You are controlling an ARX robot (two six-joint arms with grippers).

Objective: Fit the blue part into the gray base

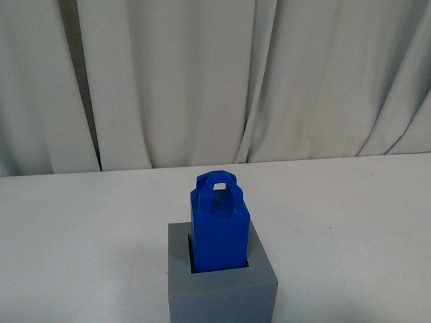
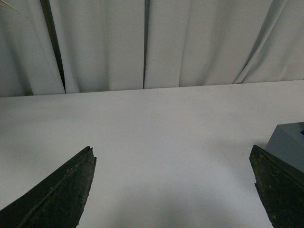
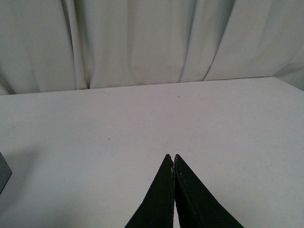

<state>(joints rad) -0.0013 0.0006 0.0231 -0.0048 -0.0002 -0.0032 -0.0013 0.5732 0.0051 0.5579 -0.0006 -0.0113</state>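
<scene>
The blue part [image 1: 219,225] stands upright in the square recess of the gray base [image 1: 222,289], its loop handle on top, near the table's front edge. No arm shows in the front view. My left gripper [image 2: 173,156] is open and empty above the bare table, with a corner of the gray base [image 2: 289,142] beside one finger. My right gripper [image 3: 173,156] is shut and empty over the bare table. A dark gray corner [image 3: 4,173] shows at the edge of the right wrist view.
The white table [image 1: 81,229] runs back to a white curtain [image 1: 215,81] that hangs along its far edge.
</scene>
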